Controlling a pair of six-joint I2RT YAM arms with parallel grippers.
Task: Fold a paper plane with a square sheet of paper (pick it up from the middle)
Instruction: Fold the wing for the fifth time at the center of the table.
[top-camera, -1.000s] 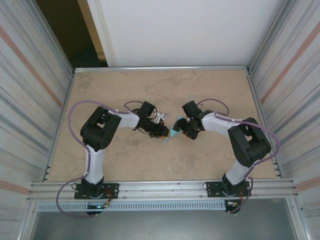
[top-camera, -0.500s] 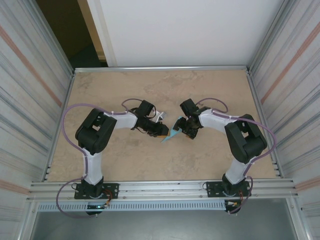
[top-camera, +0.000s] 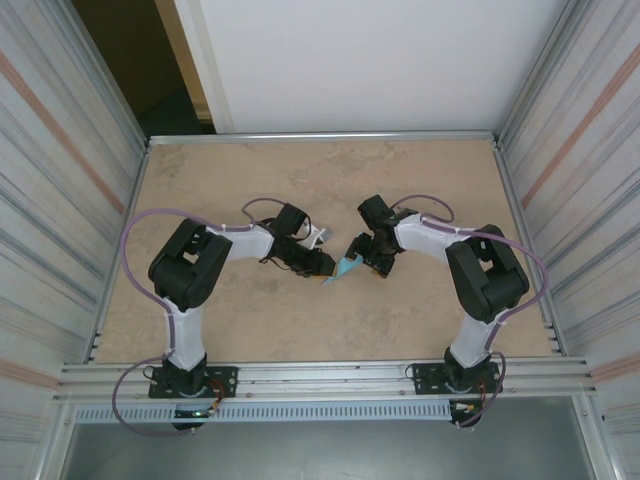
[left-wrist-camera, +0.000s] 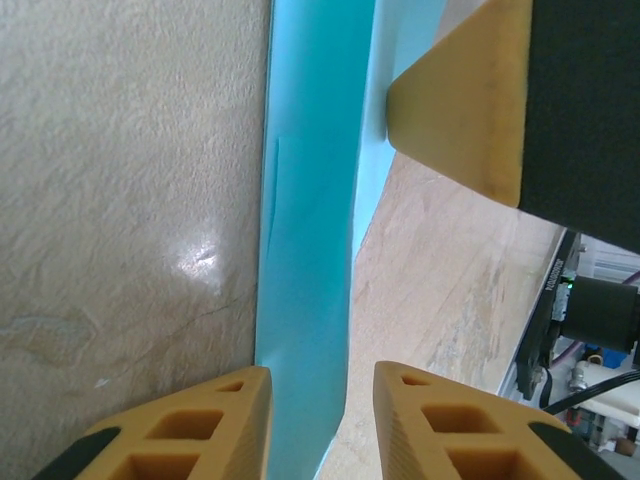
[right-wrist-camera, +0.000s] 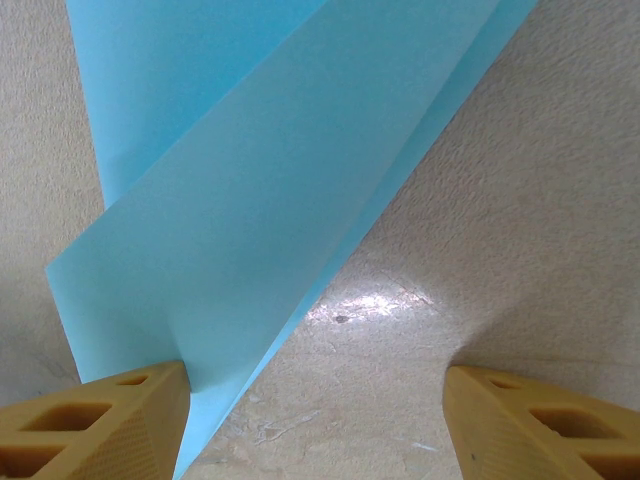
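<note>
Apparently central paper plane (top-camera: 346, 268), table (top-camera: 300, 180) edges distant

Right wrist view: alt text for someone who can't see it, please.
A folded light-blue paper sheet slants across the upper left against a beige table. The right pincer stands open, one tan fingertip at the paper's lower corner.

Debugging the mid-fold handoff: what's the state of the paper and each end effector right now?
Paper: folded into layers, partly raised rather than flat, sitting between both end effectors.
Left end effector: slightly open, paper running through the gap, not clamped.
Right end effector: wide open, paper's edge against one side of it.
</note>
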